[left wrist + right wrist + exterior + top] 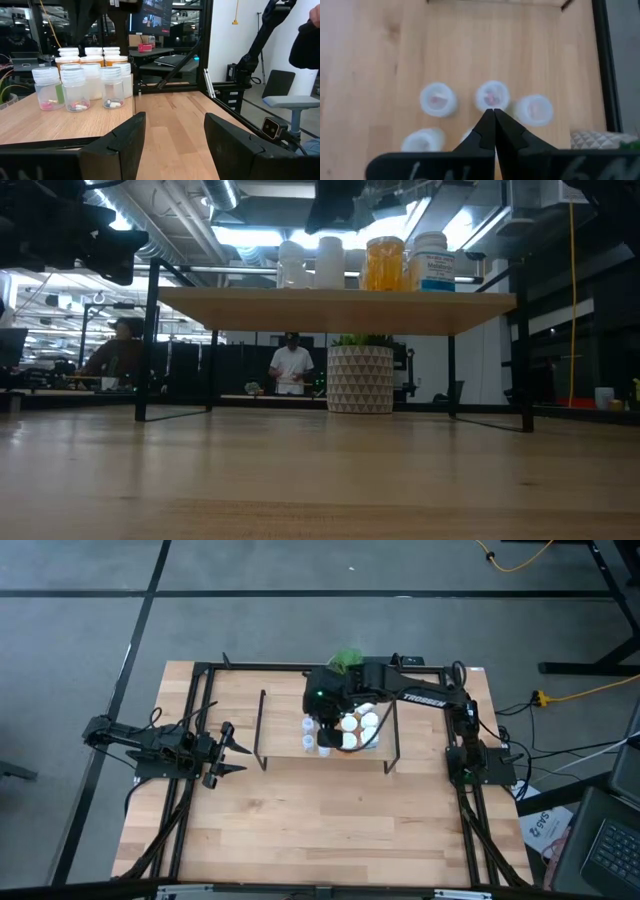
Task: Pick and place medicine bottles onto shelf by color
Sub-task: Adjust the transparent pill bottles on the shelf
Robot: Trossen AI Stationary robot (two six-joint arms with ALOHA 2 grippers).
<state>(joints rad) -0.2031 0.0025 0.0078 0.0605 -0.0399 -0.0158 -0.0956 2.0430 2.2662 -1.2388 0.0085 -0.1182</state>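
The light-wood shelf (285,735) stands on black frames in the middle of the table; in the low view its board (335,310) is seen edge-on. Several medicine bottles (350,730) stand upright on it: clear ones (75,90) on the left, white (330,262) and orange ones (385,263) to their right. My right gripper (493,111) is shut and empty and points down above the middle clear bottle (492,95); it also shows in the high view (325,728). My left gripper (238,750) is open and empty at the table's left, facing the shelf (174,117).
A potted green plant (347,660) stands behind the shelf; its white patterned pot (360,378) shows under the board. Bare tabletop (320,830) lies in front of the shelf. People show in the room beyond (292,365).
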